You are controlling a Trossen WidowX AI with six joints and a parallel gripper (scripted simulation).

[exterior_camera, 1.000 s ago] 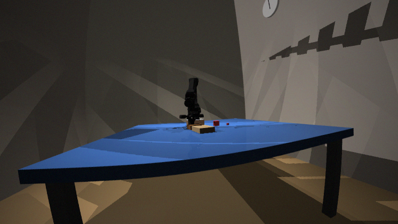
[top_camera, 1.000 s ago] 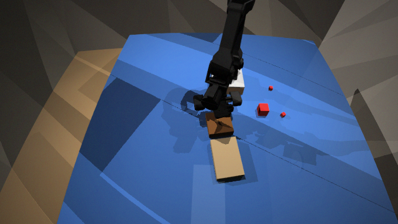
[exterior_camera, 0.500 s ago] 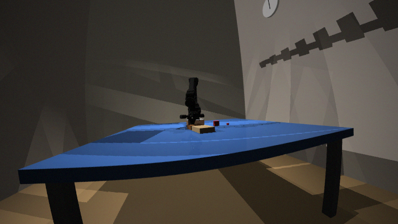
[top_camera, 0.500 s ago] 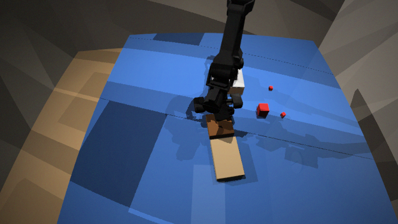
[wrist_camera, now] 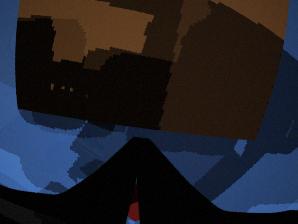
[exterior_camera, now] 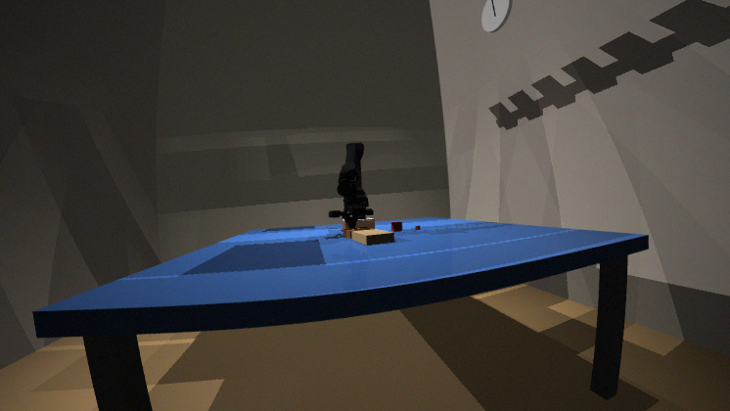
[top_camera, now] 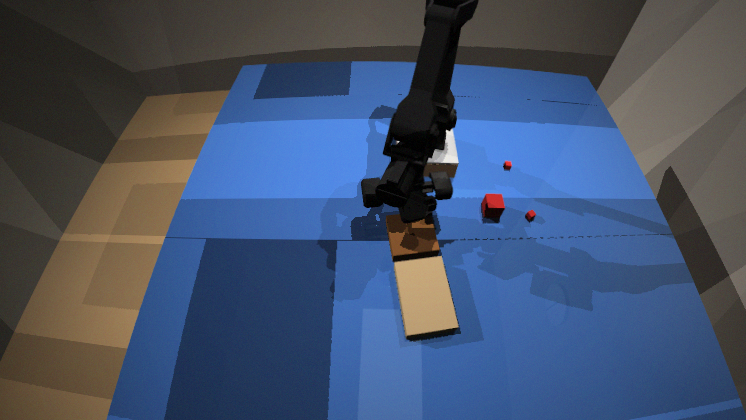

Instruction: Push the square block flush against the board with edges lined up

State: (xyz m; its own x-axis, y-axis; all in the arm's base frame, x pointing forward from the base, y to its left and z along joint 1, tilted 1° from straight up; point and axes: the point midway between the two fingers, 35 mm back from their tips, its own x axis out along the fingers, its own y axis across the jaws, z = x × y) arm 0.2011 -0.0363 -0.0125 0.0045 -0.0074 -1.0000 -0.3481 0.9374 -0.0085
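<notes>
closed on nothing, the pincer (top_camera: 417,211) (exterior_camera: 351,224) (wrist_camera: 140,145) is pointing down at the far end of the brown square block (top_camera: 412,240) (exterior_camera: 346,233) (wrist_camera: 220,90); whether it is touching, i cannot tell. the block is lying flat on the blue tabletop (top_camera: 261,166) (exterior_camera: 286,286), its near side facing the short end of the tan board (top_camera: 425,297) (exterior_camera: 375,236). a white box (top_camera: 448,151) (exterior_camera: 365,223) is sitting behind the pincer, and farther right a red cube (top_camera: 493,206) (exterior_camera: 396,226) is resting near two tiny red cubes.

The room is dim, with hard-edged shadows across the blue surface (top_camera: 271,156) (exterior_camera: 286,278). The wrist view is darkest, and the surface's edges bow in the top and exterior views
</notes>
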